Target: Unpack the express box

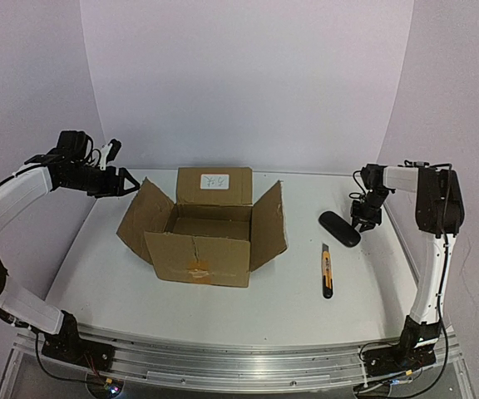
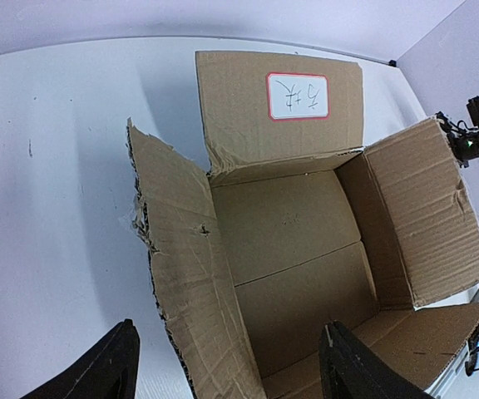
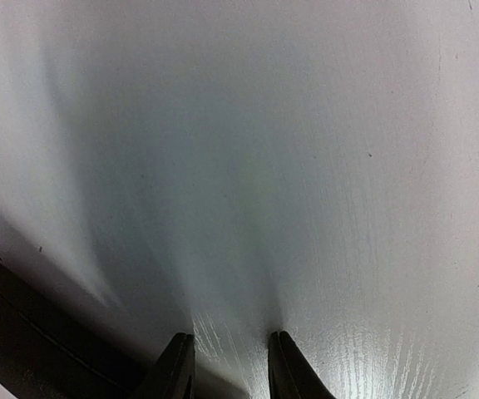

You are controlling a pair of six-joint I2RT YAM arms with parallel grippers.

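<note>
**Mounting rail (image 1: 239, 359) in front, open express box (image 1: 210, 229) at mid-table**

Closest to the top camera, the aluminium rail runs along the near edge of the white table (image 1: 98, 278) and carries both arm bases.

On the far left, the left gripper (image 1: 121, 172) hangs above the table, close to the top corner of the box's left flap. In the left wrist view the gripper (image 2: 223, 374) looks down into the carton. Its two dark fingers (image 2: 98, 370) are spread wide and grasp nothing.

The brown corrugated carton sits upright on the table, about midway between the arms, with all four flaps folded out. The left flap has a ragged, torn edge. The far flap stands up and bears a white handwritten label (image 2: 298, 96) with a red border. The near flap hangs down the front and shows an orange-brown patch (image 1: 196, 268). The left wrist view shows the bare cardboard floor inside, crossed by one crease.

Right of the box, a yellow-and-black utility knife (image 1: 327, 273) lies flat on the table, pointing away from the rail. Just beyond it lies a black oblong case (image 1: 339, 229).

The right gripper (image 1: 364, 218) points down, just beside the right end of the case. In the right wrist view its fingers (image 3: 177, 366) are narrowly parted over bare table with nothing between them, and the case (image 3: 23, 349) fills the lower left corner.
</note>
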